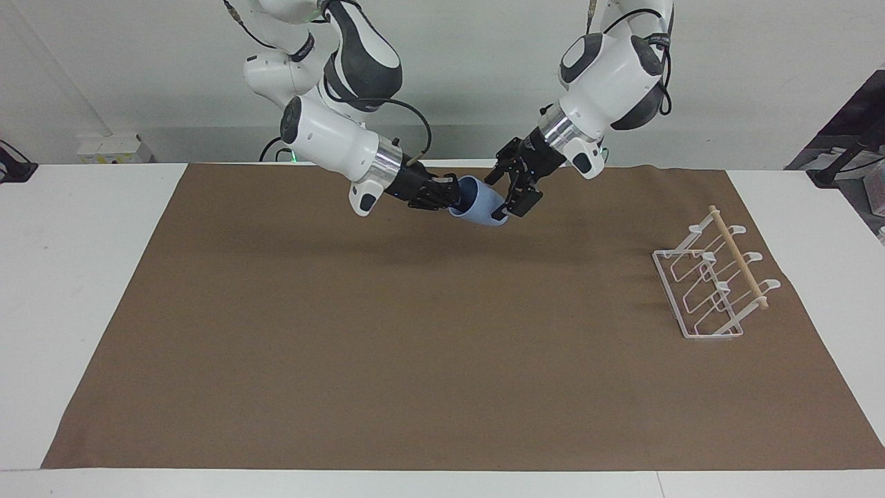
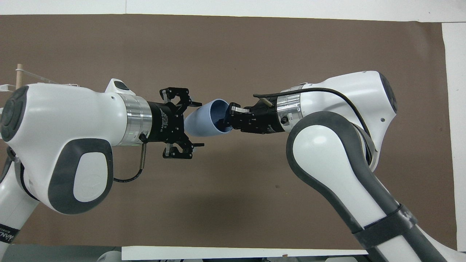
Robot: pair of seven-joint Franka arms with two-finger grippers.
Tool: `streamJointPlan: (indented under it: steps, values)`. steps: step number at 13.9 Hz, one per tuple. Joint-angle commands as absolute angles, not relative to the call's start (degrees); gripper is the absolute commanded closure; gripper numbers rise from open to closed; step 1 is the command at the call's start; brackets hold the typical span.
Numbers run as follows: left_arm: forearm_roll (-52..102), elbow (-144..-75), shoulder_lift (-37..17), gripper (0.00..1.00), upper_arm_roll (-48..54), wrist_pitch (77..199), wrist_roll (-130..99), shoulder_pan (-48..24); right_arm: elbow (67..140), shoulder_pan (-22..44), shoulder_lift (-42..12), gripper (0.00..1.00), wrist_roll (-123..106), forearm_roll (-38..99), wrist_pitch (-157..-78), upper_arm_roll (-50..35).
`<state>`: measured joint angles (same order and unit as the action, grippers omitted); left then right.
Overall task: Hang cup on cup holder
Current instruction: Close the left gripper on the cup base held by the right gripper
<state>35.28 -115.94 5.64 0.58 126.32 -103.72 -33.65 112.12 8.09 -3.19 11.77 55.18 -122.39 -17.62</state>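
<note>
The light blue cup (image 1: 485, 205) hangs on its side in the air over the mat's middle in the overhead view (image 2: 204, 123). My right gripper (image 1: 451, 196) is shut on its rim, one finger inside the mouth (image 2: 230, 117). My left gripper (image 1: 509, 196) is open, its fingers (image 2: 189, 101) standing on either side of the cup's narrow base (image 2: 201, 124). The white wire cup holder (image 1: 712, 285) with its wooden dowel stands toward the left arm's end of the table. In the overhead view only its dowel tip (image 2: 19, 72), a white prong and some wire show past the left arm.
A brown mat (image 1: 346, 332) covers most of the white table (image 1: 83, 277). A small white box (image 1: 110, 148) sits at the wall past the right arm's end.
</note>
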Motion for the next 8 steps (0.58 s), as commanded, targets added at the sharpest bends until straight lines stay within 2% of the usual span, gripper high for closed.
streamJointPlan:
  steps: [1,8]
  values:
    - [36.30,-118.39,5.54,0.01,-0.09,129.11,-104.85,-35.86,112.24,7.91,-2.90,1.00,12.48,56.43,-122.70,-17.84]
    - [36.56,-117.86,5.10,0.06,-0.09,130.61,-106.79,-35.24,112.24,7.91,-2.90,1.00,12.66,56.43,-122.70,-17.84]
